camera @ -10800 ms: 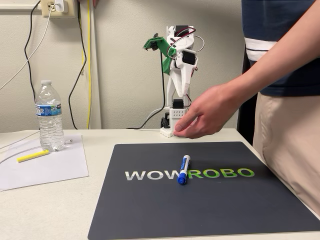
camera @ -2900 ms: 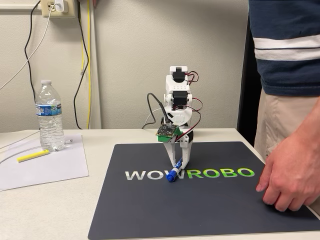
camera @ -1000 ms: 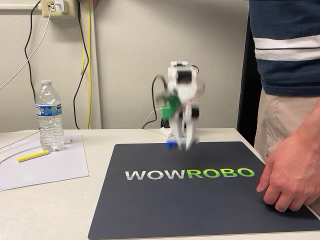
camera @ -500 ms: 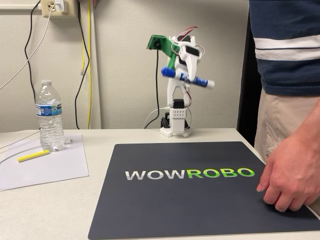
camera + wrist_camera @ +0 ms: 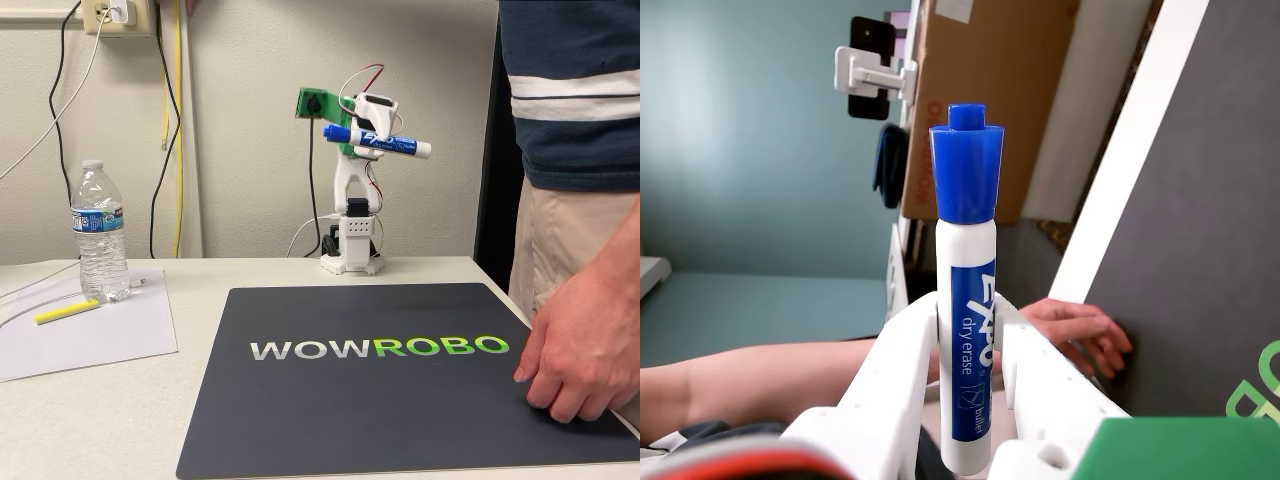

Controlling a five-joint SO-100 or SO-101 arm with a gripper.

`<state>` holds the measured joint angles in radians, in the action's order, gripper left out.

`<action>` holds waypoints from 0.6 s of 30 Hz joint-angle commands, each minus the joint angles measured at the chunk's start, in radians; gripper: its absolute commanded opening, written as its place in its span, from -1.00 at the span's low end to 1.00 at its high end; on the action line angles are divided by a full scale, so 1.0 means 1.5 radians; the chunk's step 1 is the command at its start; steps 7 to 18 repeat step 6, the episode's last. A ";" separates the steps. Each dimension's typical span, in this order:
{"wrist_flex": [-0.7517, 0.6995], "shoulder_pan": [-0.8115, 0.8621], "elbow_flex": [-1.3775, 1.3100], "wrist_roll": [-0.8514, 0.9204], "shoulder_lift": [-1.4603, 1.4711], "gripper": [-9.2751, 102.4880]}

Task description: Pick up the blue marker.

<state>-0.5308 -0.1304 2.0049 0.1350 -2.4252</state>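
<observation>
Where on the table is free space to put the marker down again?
The dark mat is bare around its WOWROBO lettering, from its left edge to the person's hand at its right edge. The paper sheet on the left is crowded by the water bottle and yellow highlighter.

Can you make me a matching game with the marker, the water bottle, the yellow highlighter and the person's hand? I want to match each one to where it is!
Things:
1. blue marker
2. water bottle
3. yellow highlighter
4. person's hand

Places:
A. lying flat on the white paper
B. resting on the right edge of the dark mat
C. held up in the air between the gripper fingers
D. standing upright at the back of the white paper

Pairs: 1-C, 2-D, 3-A, 4-B
</observation>
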 commanded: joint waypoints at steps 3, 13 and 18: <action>0.022 -0.003 0.006 -0.016 -0.028 -0.77; 0.017 -0.012 0.006 -0.017 -0.026 -0.77; 0.017 -0.012 0.006 -0.017 -0.026 -0.77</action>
